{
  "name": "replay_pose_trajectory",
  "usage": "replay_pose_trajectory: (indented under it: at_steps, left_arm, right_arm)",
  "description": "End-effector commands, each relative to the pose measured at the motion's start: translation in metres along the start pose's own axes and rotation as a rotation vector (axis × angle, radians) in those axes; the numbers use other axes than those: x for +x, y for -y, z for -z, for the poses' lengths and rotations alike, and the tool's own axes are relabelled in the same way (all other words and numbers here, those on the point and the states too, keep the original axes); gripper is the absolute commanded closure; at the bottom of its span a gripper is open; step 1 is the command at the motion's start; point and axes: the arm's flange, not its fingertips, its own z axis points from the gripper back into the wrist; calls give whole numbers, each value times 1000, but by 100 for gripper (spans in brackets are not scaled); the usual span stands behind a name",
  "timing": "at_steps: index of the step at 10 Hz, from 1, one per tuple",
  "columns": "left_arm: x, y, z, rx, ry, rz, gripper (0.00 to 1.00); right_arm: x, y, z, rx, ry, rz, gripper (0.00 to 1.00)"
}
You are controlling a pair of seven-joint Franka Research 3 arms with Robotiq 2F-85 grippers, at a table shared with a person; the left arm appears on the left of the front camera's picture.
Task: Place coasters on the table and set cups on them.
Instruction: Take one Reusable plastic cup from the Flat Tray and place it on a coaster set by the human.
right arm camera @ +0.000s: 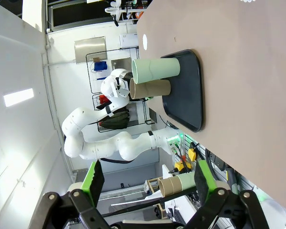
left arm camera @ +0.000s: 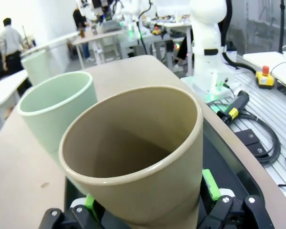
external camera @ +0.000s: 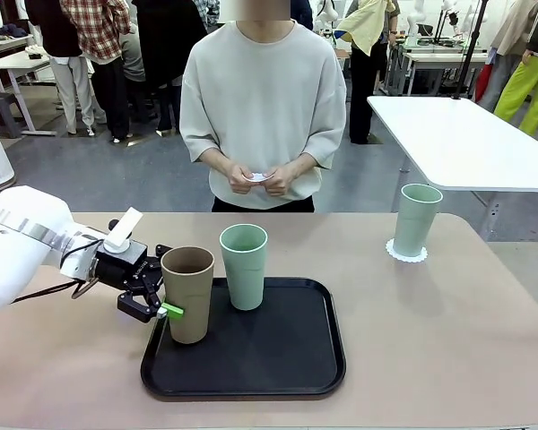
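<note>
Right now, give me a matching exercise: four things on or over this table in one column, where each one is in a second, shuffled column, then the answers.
Things:
1. tan cup
2. middle green cup
3. right-hand green cup
4. loose coaster

Places:
A. in the person's hands
B. on the black tray, between the fingers of the left pincer
C. on a second coaster on the bare table
D. on the black tray, untouched

Pairs: 1-B, 2-D, 3-C, 4-A.
</note>
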Motion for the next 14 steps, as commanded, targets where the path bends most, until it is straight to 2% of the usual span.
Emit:
replay_pose_trajectory:
  at_steps: [1,3,4,6,7,9,11,14]
  left_arm:
    - [-27,11,10,7,51,47,25]
    - [-29,11,10,-18,42,40,79]
    - [-28,12,11,-16,40,31,100]
    - [-25,11,10,-11,35,26,100]
    - [-22,12,5,-9,27,5,65]
    - [2,17,-20,19,59,2,65]
    - [45,20,-72,126,101,42,65]
    - [123,11,-147,264,44,4,65]
  right_arm:
    - [-1,0,0,8,-2,-1,0]
    - [-1,0,0,8,-2,-1,0]
    - [-1,0,0,8,-2,-1,0]
    - [-1,0,0,8,-2,-1,0]
    - [-1,0,0,8,-2,-1,0]
    - [-1,0,0,8,-2,-1,0]
    - [-1,0,0,8,-2,-1,0]
    - [-1,0,0,8,-2,-1,0]
